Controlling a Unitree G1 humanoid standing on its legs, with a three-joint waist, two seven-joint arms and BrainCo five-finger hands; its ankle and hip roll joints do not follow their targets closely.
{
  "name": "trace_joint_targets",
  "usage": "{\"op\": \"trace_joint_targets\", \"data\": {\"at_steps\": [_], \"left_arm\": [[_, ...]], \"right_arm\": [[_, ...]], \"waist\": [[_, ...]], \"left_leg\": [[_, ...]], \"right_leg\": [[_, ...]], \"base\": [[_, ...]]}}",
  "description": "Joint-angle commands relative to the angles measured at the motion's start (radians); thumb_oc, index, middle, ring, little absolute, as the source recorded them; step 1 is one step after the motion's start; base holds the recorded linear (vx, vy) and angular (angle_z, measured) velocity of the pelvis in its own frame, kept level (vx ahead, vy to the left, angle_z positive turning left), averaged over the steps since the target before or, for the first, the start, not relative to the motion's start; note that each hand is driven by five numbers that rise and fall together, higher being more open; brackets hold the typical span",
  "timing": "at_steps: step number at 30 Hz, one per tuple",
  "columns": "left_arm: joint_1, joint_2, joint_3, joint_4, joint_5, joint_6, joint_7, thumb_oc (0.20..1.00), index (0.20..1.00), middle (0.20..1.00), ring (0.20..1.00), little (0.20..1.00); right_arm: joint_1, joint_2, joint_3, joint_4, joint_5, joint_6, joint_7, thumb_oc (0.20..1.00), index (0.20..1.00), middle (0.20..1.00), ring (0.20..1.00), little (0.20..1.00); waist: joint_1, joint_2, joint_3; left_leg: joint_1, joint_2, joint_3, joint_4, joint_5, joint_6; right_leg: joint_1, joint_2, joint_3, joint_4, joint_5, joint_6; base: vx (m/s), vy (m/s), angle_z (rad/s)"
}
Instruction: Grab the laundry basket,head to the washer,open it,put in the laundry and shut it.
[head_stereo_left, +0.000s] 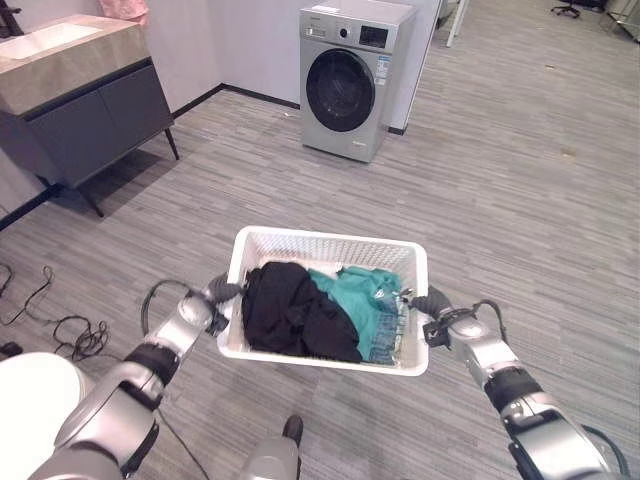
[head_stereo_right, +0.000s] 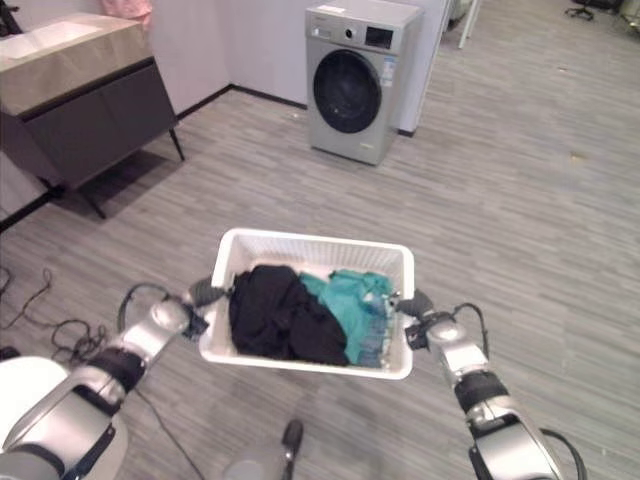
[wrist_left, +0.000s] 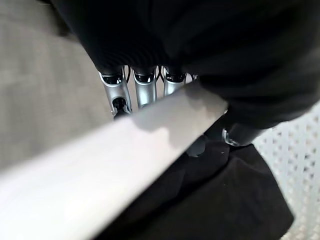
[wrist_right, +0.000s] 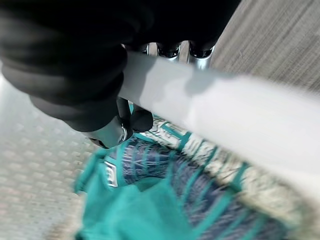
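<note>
I carry a white laundry basket (head_stereo_left: 330, 247) in front of me, above the floor. In it lie a black garment (head_stereo_left: 292, 310) and teal laundry (head_stereo_left: 360, 298). My left hand (head_stereo_left: 218, 295) is curled round the basket's left rim (wrist_left: 100, 170), thumb inside over the black cloth. My right hand (head_stereo_left: 432, 303) is curled round the right rim (wrist_right: 225, 115), thumb inside over the teal cloth. The silver washer (head_stereo_left: 347, 78) stands ahead against the far wall, its round dark door (head_stereo_left: 339, 91) shut.
A dark vanity cabinet (head_stereo_left: 80, 105) with a stone top and sink stands at the left. Grey wood-pattern floor (head_stereo_left: 500, 180) lies between me and the washer. An office chair (head_stereo_left: 572, 8) shows at the far back right.
</note>
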Motion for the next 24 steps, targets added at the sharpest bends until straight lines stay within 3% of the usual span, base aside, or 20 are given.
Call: {"op": "trace_joint_targets", "data": {"at_steps": [1,4,6,7,9,12,14,15,16,17,18,20,21,24], "left_arm": [[-0.081,0.005,-0.022,-0.029,0.022,-0.072,0.038,0.200,0.200,0.200,0.200,0.200],[-0.111,-0.005,-0.042,-0.012,0.023,-0.068,0.031,0.200,0.200,0.200,0.200,0.200],[-0.126,-0.004,-0.047,0.014,0.025,-0.066,0.029,0.200,0.200,0.200,0.200,0.200],[-0.126,-0.004,-0.046,0.015,0.025,-0.066,0.028,0.200,0.200,0.200,0.200,0.200],[-0.111,-0.002,-0.032,0.017,0.027,-0.069,0.022,0.200,0.200,0.200,0.200,0.200],[-0.091,-0.002,-0.005,0.026,0.038,-0.074,0.033,0.200,0.200,0.200,0.200,0.200],[-0.083,-0.001,0.004,0.025,0.043,-0.074,0.034,0.200,0.200,0.200,0.200,0.200],[-0.075,-0.004,0.011,0.025,0.049,-0.070,0.038,0.200,0.200,0.200,0.200,0.200],[-0.075,-0.004,0.011,0.025,0.050,-0.070,0.038,0.200,0.200,0.200,0.200,0.200],[-0.066,-0.004,0.019,0.021,0.059,-0.068,0.034,0.200,0.200,0.200,0.200,0.200],[-0.062,-0.001,0.022,0.013,0.060,-0.067,0.032,0.200,0.200,0.200,0.200,0.200],[-0.060,-0.005,0.020,0.004,0.060,-0.068,0.026,0.200,0.200,0.200,0.200,0.200],[-0.063,-0.013,0.020,0.001,0.061,-0.073,0.026,0.200,0.200,0.200,0.200,0.200],[-0.066,-0.030,0.016,0.009,0.066,-0.081,0.030,0.200,0.200,0.200,0.200,0.200]], "right_arm": [[-0.081,-0.087,0.014,0.060,-0.013,-0.086,-0.023,0.200,0.200,0.200,0.200,0.200],[-0.102,-0.097,0.016,0.087,-0.017,-0.085,-0.025,0.200,0.200,0.200,0.200,0.200],[-0.132,-0.105,0.032,0.126,-0.017,-0.080,-0.019,0.200,0.200,0.200,0.200,0.200],[-0.133,-0.105,0.033,0.127,-0.017,-0.080,-0.019,0.200,0.200,0.200,0.200,0.200],[-0.140,-0.111,0.051,0.140,-0.018,-0.076,-0.008,0.200,0.200,0.200,0.200,0.200],[-0.149,-0.113,0.069,0.125,-0.034,-0.071,0.001,0.200,0.200,0.200,0.200,0.200],[-0.143,-0.116,0.070,0.113,-0.041,-0.070,0.005,0.200,0.200,0.200,0.200,0.200],[-0.139,-0.113,0.069,0.102,-0.046,-0.070,0.006,0.200,0.200,0.200,0.200,0.200],[-0.139,-0.114,0.069,0.102,-0.046,-0.070,0.006,0.200,0.200,0.200,0.200,0.200],[-0.140,-0.112,0.068,0.102,-0.052,-0.071,0.009,0.200,0.200,0.200,0.200,0.200],[-0.138,-0.111,0.067,0.099,-0.050,-0.071,0.011,0.200,0.200,0.200,0.200,0.200],[-0.132,-0.112,0.066,0.097,-0.043,-0.072,0.013,0.200,0.200,0.200,0.200,0.200],[-0.125,-0.125,0.060,0.095,-0.034,-0.071,0.010,0.200,0.200,0.200,0.200,0.200],[-0.118,-0.127,0.059,0.083,-0.026,-0.077,0.006,0.200,0.200,0.200,0.200,0.200]], "waist": [[0.010,0.073,-0.082],[-0.018,0.086,-0.071],[-0.048,0.088,-0.064],[-0.050,0.088,-0.062],[-0.072,0.083,-0.069],[-0.092,0.078,-0.073],[-0.094,0.081,-0.073],[-0.096,0.076,-0.073],[-0.098,0.078,-0.072],[-0.095,0.074,-0.081],[-0.096,0.075,-0.090],[-0.096,0.069,-0.116],[-0.105,0.070,-0.135],[-0.115,0.082,-0.143]], "left_leg": [[0.007,0.133,0.092,0.052,-0.079,-0.058],[0.042,0.123,0.090,0.056,-0.097,-0.051],[0.090,0.105,0.094,0.058,-0.133,-0.046],[0.093,0.106,0.093,0.058,-0.135,-0.046],[0.138,0.086,0.074,0.047,-0.164,-0.042],[0.197,0.060,0.049,0.027,-0.214,-0.037],[0.223,0.051,0.044,0.022,-0.233,-0.036],[0.249,0.034,0.045,0.022,-0.260,-0.034],[0.250,0.036,0.042,0.023,-0.261,-0.034],[0.279,0.026,0.060,0.026,-0.293,-0.033],[0.293,0.026,0.065,0.027,-0.305,-0.033],[0.309,0.030,0.069,0.045,-0.321,-0.042],[0.317,0.044,0.061,0.068,-0.318,-0.063],[0.315,0.071,0.071,0.131,-0.294,-0.093]], "right_leg": [[-0.141,0.042,-0.170,0.098,0.192,0.021],[-0.193,0.036,-0.209,0.123,0.168,0.006],[-0.262,0.032,-0.238,-0.002,0.116,-0.019],[-0.258,0.032,-0.239,-0.003,0.113,-0.019],[-0.311,0.053,-0.200,-0.158,0.089,-0.040],[-0.381,0.069,-0.109,-0.352,0.136,-0.026],[-0.385,0.065,-0.112,-0.425,0.167,-0.016],[-0.395,0.042,-0.162,-0.519,0.200,-0.007],[-0.388,0.043,-0.167,-0.525,0.203,-0.007],[-0.393,0.023,-0.244,-0.577,0.228,0.001],[-0.382,0.021,-0.272,-0.599,0.235,0.002],[-0.351,0.028,-0.283,-0.622,0.255,-0.005],[-0.330,0.039,-0.260,-0.617,0.273,-0.019],[-0.311,0.054,-0.281,-0.588,0.263,-0.038]], "base": [[0.28,0.270,0.16],[0.23,0.115,0.28],[0.34,0.069,0.33],[0.23,-0.007,0.13],[0.29,-0.026,0.07],[0.35,-0.054,-0.01],[0.28,-0.036,-0.34],[0.20,-0.025,-0.22],[0.41,-0.063,-0.06],[0.32,-0.053,-0.03],[0.32,-0.054,-0.10],[0.43,-0.096,-0.26],[0.60,-0.142,-0.13],[0.33,-0.105,0.26]]}}
